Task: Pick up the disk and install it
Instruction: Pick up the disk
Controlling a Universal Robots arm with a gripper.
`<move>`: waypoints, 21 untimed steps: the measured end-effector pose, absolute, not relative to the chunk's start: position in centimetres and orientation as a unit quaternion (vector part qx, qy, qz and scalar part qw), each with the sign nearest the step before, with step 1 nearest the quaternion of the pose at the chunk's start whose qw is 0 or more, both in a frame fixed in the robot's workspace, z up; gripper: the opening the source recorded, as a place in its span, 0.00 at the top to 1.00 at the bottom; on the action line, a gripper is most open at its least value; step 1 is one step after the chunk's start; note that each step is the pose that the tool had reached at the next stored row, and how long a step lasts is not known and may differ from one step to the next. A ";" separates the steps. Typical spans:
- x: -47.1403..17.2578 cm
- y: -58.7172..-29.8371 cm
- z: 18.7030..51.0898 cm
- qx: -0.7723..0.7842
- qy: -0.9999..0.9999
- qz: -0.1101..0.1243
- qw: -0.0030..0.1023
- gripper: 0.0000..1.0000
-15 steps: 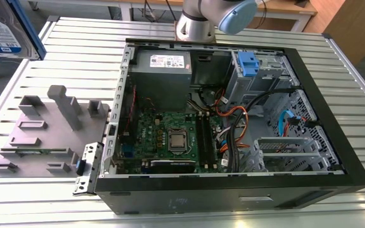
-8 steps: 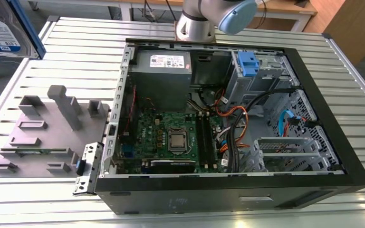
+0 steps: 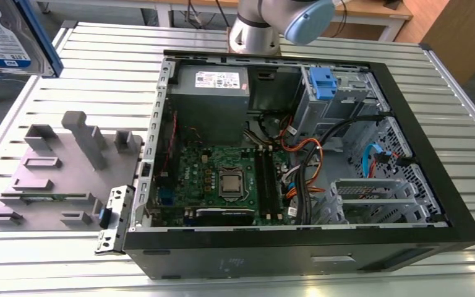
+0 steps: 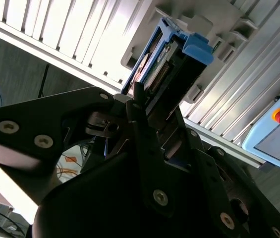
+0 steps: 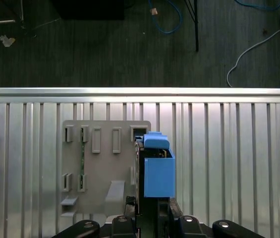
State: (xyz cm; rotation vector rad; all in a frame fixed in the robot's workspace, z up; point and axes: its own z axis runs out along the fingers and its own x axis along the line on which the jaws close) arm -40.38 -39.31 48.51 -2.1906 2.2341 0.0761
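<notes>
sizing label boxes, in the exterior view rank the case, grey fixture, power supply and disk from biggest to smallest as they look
1. case
2. fixture
3. power supply
Unranked: disk. It is cut off by the picture's edge and seems nearer the camera, so its apparent size misleads.

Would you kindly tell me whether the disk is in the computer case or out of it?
Out: the pincer holds the disk by the grey fixture, apart from the open case.

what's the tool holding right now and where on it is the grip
The tool holds the disk, gripping it at the end opposite its blue tab.
</notes>
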 end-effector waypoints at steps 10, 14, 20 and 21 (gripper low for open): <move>-38.2 -39.3 48.5 -0.700 0.714 0.024 0.006 0.65; -37.1 -39.3 48.5 -0.700 0.714 0.024 0.006 0.65; -35.5 -39.3 48.5 -0.700 0.714 0.024 0.006 0.65; -35.2 -39.3 48.5 -0.700 0.714 0.024 0.006 0.65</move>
